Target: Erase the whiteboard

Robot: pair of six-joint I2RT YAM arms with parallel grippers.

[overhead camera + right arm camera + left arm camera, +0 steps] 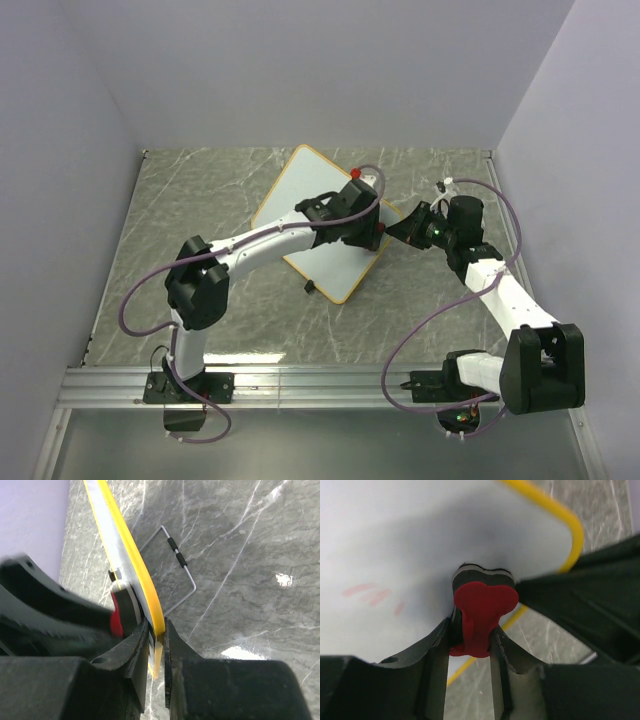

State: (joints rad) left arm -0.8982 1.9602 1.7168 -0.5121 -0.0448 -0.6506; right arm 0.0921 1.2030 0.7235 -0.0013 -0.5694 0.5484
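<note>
The whiteboard [310, 190], white with a yellow-orange rim, stands tilted near the table's middle. In the left wrist view faint red marks [372, 594] remain on its face [420, 540]. My left gripper [368, 212] is shut on the red-black eraser [484, 605] and presses it against the board near its right corner. My right gripper [400, 226] is shut on the board's yellow rim [145, 587], holding the edge between its fingers. The eraser also shows in the right wrist view [120, 610], against the board's far side.
Grey marbled tabletop [200, 200] lies all around. A wire stand with two black sleeves [177, 555] juts from the board's back. A black foot [309, 287] sits at the board's near edge. Purple walls enclose the table.
</note>
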